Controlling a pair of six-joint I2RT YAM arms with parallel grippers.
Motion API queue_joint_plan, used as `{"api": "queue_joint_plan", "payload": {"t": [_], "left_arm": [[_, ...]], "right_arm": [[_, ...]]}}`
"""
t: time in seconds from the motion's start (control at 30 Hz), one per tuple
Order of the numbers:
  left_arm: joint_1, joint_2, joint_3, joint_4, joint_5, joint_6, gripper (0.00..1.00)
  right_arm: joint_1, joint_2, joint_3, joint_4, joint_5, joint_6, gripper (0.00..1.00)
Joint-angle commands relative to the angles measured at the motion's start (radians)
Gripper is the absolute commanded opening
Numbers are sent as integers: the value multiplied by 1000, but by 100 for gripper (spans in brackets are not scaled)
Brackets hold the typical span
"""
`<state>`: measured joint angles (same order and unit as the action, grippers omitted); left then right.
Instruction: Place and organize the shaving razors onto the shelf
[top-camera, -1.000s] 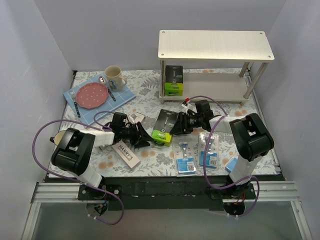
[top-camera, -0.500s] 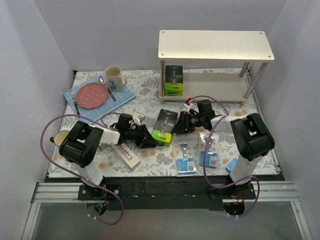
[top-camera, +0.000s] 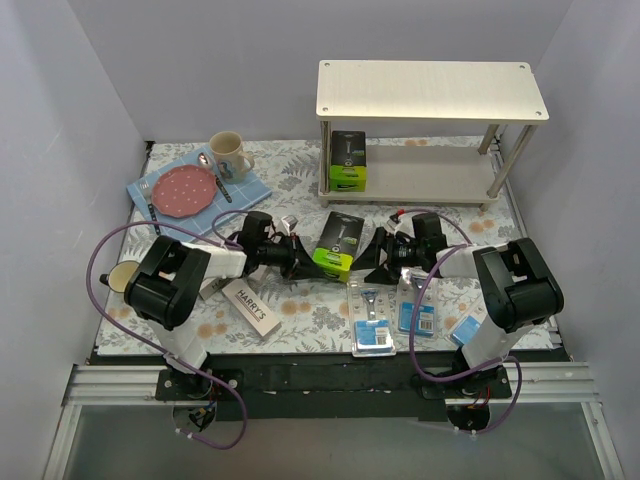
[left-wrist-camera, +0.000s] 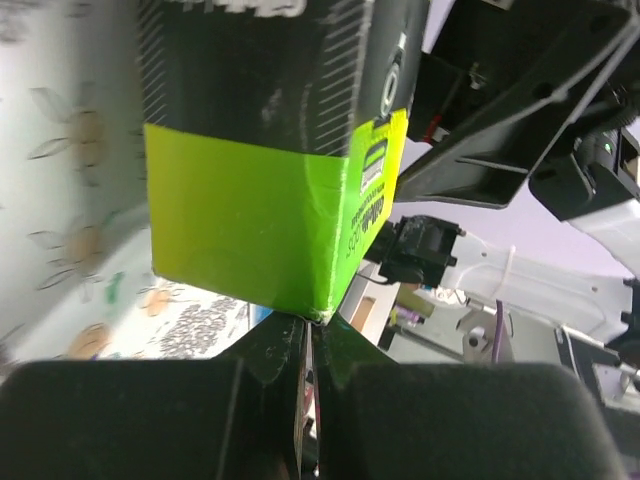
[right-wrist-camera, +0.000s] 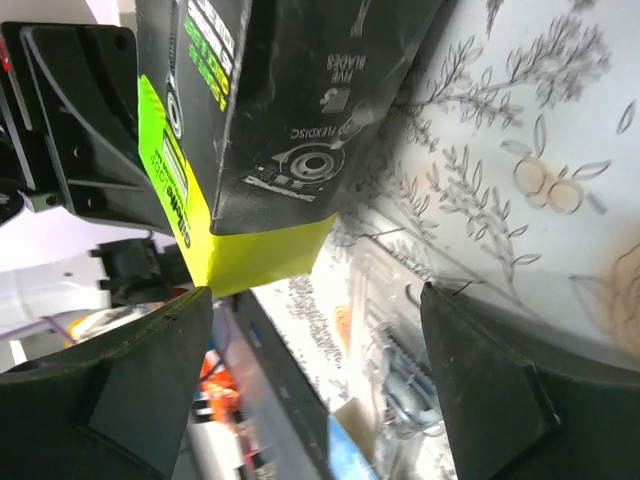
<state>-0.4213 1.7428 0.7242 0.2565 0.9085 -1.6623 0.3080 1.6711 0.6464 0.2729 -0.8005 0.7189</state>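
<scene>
The handover has just happened. A second ago the right jaws were clamped on the black-and-lime box and the left jaws were open and closing in. Now it is the other way round. In the right wrist view your right jaws stand wide, with a finger on either side of the box and clear of it. The left jaws are closed right down. In the left wrist view their tips meet at the bottom corner of the box's lime end, so they seem to pinch only a thin edge there.

The box itself sits in the middle of the bench, between the two arms. It is raised at a tilt, with the lime end low on the left arm's side and the black end up. It has also shifted slightly towards the shelf since the earlier pictures, but it is not yet on it.

For you this means the left arm now carries the box, on what I judge a weak corner grip that could let it swing or slip. The second black-and-lime box stands upright on the shelf's lower board at its left end, so a place beside it looks sensible. The blue-carded blister packs and the HARRY'S box lie on the bench near the arm bases, waiting.
</scene>
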Motion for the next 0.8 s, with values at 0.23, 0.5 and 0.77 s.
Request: {"api": "queue_joint_plan", "payload": {"t": [0.23,0.5,0.77], "left_arm": [[-122,-28,95,18,76,41,0],[-137,-3,147,-9,55,90,1],[-137,-86,188,-230,38,407,49]], "right_arm": [[3,25,2,212,-91,240,94],[-10,4,6,198,-121,170,49],[-101,-125,70,-29,-189,-137,31]]}}
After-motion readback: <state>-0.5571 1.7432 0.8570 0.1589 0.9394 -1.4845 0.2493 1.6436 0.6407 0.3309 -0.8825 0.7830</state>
